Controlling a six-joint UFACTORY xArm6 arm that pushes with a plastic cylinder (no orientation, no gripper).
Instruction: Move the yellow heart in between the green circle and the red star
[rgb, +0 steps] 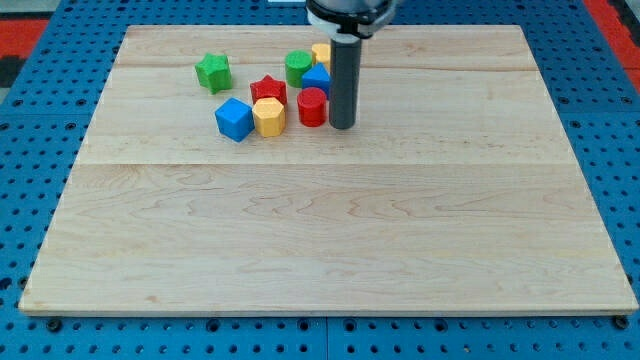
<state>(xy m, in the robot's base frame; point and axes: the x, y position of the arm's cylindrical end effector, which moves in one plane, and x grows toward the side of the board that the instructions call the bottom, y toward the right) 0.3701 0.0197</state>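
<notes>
The yellow heart (320, 53) lies near the view's top, partly hidden behind the rod, touching the right side of the green circle (297, 67). The red star (268, 89) lies to the lower left of the green circle. A blue block (317, 80) sits just below the heart, between the green circle and the rod. My tip (342, 126) rests on the board right beside the red cylinder (312, 106), on its right. It is below and slightly right of the yellow heart.
A yellow hexagon (269, 116) and a blue cube (234, 119) lie below the red star. A green star (213, 72) sits alone to the left. The wooden board (330, 230) lies on a blue perforated table.
</notes>
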